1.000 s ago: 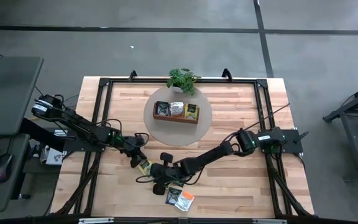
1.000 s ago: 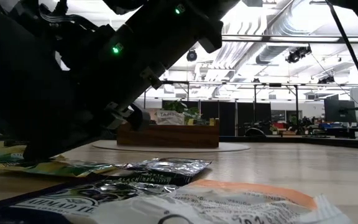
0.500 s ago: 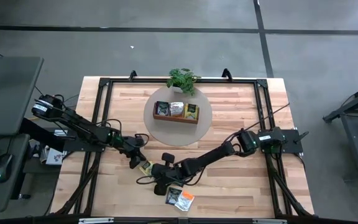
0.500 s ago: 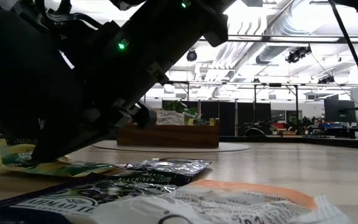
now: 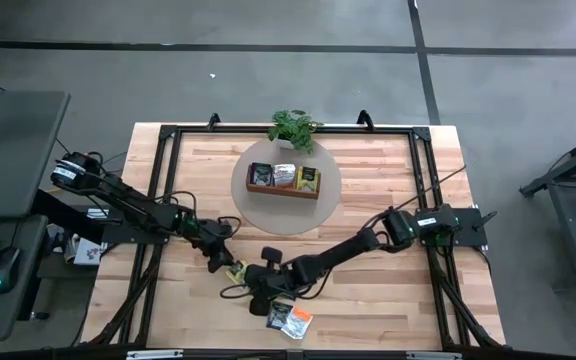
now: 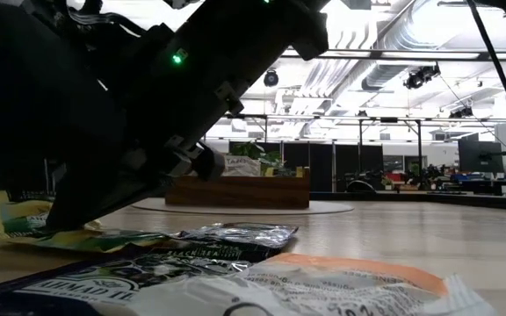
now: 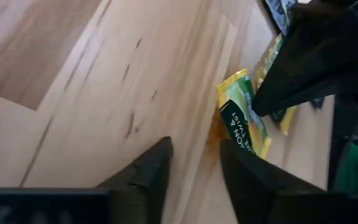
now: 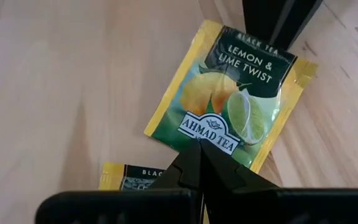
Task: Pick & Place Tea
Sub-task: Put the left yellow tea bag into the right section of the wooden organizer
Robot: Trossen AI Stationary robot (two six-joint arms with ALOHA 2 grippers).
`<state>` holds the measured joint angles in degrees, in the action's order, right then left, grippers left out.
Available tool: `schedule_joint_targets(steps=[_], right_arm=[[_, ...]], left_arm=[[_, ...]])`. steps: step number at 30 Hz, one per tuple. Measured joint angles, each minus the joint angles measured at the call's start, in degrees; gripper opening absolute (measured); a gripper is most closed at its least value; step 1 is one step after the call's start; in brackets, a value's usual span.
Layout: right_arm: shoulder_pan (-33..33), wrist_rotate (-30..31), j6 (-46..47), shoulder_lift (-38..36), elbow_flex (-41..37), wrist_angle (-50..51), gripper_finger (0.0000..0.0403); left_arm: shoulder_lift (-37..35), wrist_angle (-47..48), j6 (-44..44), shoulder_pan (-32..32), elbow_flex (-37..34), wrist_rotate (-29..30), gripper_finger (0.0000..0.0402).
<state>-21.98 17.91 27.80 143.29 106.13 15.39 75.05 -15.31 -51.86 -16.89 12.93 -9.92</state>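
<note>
A yellow-green tea sachet [image 8: 235, 102] labelled lemon and lime lies flat on the wooden table, left of the middle near the front [image 5: 235, 270]. A second yellow sachet [image 8: 129, 174] lies beside it. My right gripper [image 8: 197, 149] is shut, with its tips on the first sachet's logo end. My left gripper [image 7: 194, 146] stands open just beyond the sachet's other end [image 7: 244, 121], with bare table between its fingers. More sachets [image 5: 290, 318] lie near the front edge. My right gripper has its shut fingertips set down on the sachet's logo edge [image 8: 207, 140], slanting down from the table's right side. The sachet lies flat on the table under the tips. Whether any of the edge is pinched between the fingers is hidden by the fingers themselves.
A brown wooden tray [image 5: 283, 178] holding sachets sits on a round mat at the far middle, with a small potted plant [image 5: 293, 128] behind it. Dark and orange-white sachets [image 6: 235, 237] lie close in front of the low camera. Bare wood spreads to the right.
My right gripper has crept a little toward the table's near edge, staying on the yellow-green sachet. The sachet has stayed roughly where it was.
</note>
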Motion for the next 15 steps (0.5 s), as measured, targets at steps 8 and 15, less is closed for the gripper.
schedule_joint_targets(steps=[8, 15], right_arm=[[-0.5, -0.2, 0.5, -0.1, 0.0, 1.2, 0.0000], [-0.5, 0.0, 0.6, -0.1, 0.0, 1.3, 0.0000]], left_arm=[[0.1, 0.3, -1.4, 10.6, -0.1, -14.2, 0.0230], [0.1, -0.2, -2.3, 15.4, -0.2, -19.1, 0.0233]])
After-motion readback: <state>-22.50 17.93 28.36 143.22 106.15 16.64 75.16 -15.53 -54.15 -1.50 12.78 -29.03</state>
